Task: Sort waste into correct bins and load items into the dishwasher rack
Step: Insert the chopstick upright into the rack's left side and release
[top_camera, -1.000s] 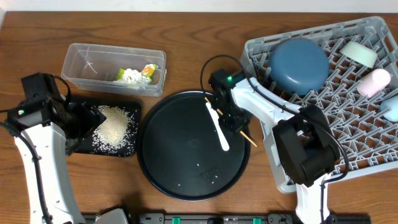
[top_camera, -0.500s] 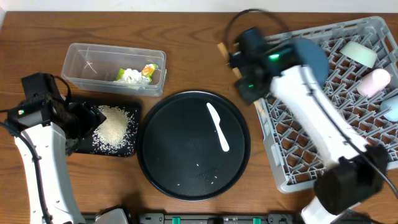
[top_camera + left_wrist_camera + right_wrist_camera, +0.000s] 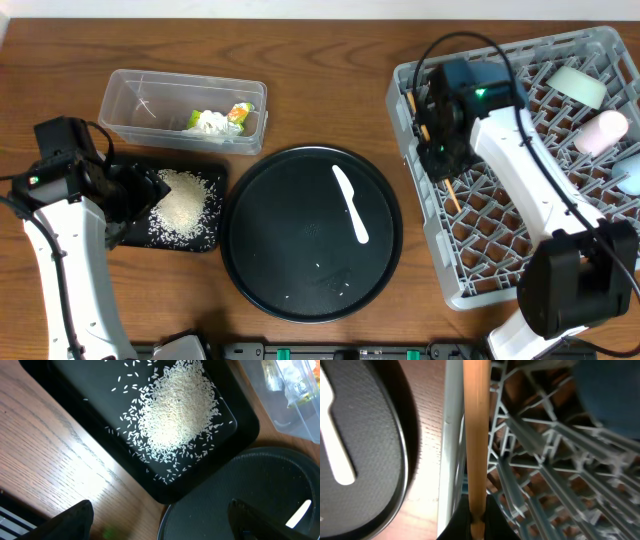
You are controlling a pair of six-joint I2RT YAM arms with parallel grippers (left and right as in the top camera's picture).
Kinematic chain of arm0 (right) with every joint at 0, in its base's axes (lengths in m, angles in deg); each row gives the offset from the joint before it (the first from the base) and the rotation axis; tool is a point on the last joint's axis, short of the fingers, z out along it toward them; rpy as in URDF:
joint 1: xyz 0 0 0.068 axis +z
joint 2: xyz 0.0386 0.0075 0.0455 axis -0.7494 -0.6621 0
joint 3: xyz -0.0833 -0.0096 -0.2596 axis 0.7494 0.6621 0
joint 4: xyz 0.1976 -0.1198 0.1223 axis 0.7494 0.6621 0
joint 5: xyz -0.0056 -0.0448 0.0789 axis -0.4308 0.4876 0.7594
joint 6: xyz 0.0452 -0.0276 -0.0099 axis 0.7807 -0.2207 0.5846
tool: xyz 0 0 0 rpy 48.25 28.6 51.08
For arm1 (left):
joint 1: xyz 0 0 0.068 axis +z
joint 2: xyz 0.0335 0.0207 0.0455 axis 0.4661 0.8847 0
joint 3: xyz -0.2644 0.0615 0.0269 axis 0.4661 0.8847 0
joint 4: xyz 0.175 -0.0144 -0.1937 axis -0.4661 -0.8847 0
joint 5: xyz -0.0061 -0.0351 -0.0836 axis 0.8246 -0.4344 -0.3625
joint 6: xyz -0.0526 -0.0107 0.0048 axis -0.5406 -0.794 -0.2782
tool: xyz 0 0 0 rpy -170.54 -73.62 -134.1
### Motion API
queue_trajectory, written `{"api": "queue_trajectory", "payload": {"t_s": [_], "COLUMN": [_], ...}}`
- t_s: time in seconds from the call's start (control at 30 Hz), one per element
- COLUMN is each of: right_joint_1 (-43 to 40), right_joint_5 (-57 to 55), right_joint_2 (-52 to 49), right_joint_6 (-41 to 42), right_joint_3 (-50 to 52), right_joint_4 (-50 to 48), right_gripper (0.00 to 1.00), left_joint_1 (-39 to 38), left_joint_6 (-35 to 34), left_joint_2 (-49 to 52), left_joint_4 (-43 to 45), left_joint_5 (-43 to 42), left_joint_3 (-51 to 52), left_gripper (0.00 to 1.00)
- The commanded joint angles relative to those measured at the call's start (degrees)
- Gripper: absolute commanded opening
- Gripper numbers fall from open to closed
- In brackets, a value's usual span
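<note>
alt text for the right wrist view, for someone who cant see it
The right gripper, shut on the wooden chopsticks, holds them over the rim of the grey dishwasher rack. At left, a white knife lies on the round black tray.

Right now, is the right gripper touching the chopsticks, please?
Touching. The right wrist view shows the right gripper shut on the chopsticks.
</note>
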Motion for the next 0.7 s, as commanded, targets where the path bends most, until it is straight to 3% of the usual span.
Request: {"api": "queue_trajectory", "payload": {"t_s": [0.0,0.33,0.37,0.43,0.67], "right_joint_1": [0.1,0.1,0.1,0.1,0.1], "right_joint_5": [0.5,0.3,0.3,0.3,0.3], "right_joint_2": [-0.2,-0.2,-0.2,-0.2,0.9], "right_joint_6": [1.0,1.0,1.0,1.0,1.0], "right_joint_3": [4.1,6.9,6.9,6.8,0.5], "right_joint_4": [-2.6,-5.2,-5.4,-5.6,-2.6], "right_gripper": [0.01,0.02,0.07,0.26,0.34], "left_joint_1": [0.3,0.3,0.3,0.3,0.3], "left_joint_6": [0.3,0.3,0.3,0.3,0.3], "left_joint_2": [0.2,0.2,0.2,0.2,0.2], "left_joint_4": [-0.2,-0.2,-0.2,-0.2,-0.2], "left_joint_5": [0.7,0.7,0.7,0.7,0.7], "left_joint_3": [0.4,0.4,0.4,0.4,0.4], "left_gripper": [0.87,0.87,0.87,0.87,0.87]}}
